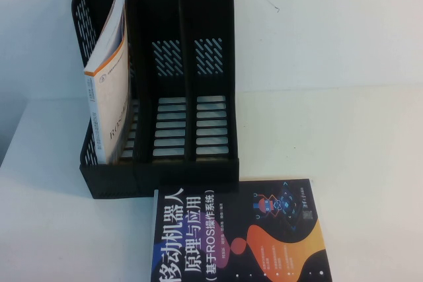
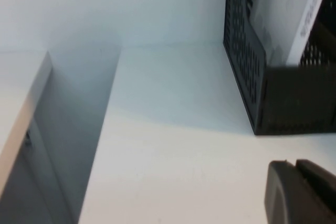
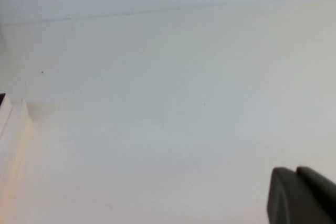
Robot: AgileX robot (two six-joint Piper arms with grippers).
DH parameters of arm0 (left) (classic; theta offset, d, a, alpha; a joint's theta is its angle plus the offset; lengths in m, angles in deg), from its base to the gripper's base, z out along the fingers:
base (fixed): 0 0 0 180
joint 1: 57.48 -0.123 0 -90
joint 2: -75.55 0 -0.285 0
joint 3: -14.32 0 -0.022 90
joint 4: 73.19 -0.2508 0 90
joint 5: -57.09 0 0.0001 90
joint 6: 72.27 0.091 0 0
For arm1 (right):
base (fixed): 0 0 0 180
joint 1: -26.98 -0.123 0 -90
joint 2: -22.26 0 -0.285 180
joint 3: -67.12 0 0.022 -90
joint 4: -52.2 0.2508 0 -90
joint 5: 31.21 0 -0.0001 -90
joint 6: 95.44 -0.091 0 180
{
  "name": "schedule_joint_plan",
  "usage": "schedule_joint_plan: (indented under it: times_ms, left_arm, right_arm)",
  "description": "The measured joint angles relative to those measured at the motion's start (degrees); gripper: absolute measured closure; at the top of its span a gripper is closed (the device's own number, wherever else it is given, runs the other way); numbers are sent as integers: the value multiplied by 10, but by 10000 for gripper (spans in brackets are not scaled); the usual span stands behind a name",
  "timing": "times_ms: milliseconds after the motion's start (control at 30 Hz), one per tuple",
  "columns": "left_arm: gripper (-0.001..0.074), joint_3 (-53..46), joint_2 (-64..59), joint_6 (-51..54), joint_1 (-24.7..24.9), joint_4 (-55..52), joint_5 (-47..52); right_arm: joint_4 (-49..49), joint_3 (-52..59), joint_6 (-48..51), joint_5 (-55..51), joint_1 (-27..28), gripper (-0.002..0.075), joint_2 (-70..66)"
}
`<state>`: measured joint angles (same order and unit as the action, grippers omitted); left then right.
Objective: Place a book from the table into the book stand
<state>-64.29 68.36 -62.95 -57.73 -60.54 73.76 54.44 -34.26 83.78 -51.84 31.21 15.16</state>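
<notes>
Book (image 1: 238,232) apart from both hands

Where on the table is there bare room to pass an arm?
Bare table lies right of the book stand and beyond the book; a narrower strip lies left of the stand. It is crowded where the book meets the stand's front. The left gripper and right gripper hang over bare tabletop.

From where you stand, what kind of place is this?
Probably a desk-like test bench: plain white tabletop, black plastic file rack, black-covered paperback lying flat. Left gripper and right gripper sit off to the sides.
</notes>
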Motion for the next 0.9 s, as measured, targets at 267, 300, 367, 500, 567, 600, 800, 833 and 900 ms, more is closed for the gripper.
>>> schedule_joint_plan:
  times_ms: [267, 300, 367, 500, 567, 600, 800, 833, 900]
  left_arm:
    - [738, 0, 0, -3, 0, 7, -146]
    - [738, 0, 0, -9, 0, 11, -163]
    - [738, 0, 0, -20, 0, 16, -206]
    - [738, 0, 0, -30, 0, 25, -293]
    - [738, 0, 0, -32, 0, 25, -327]
    - [738, 0, 0, -32, 0, 26, -337]
    - [738, 0, 0, -32, 0, 27, -362]
    - [738, 0, 0, -32, 0, 27, -363]
    - [738, 0, 0, -34, 0, 27, -368]
  right_arm:
    - [0, 1, 0, 138, 0, 728, 0]
    - [0, 1, 0, 167, 0, 728, 0]
    - [0, 1, 0, 218, 0, 728, 0]
    - [0, 1, 0, 269, 0, 728, 0]
    - [0, 1, 0, 277, 0, 728, 0]
    - [0, 1, 0, 277, 0, 728, 0]
    - [0, 1, 0, 281, 0, 728, 0]
    - [4, 1, -1, 284, 0, 728, 0]
    - [27, 1, -9, 291, 0, 728, 0]
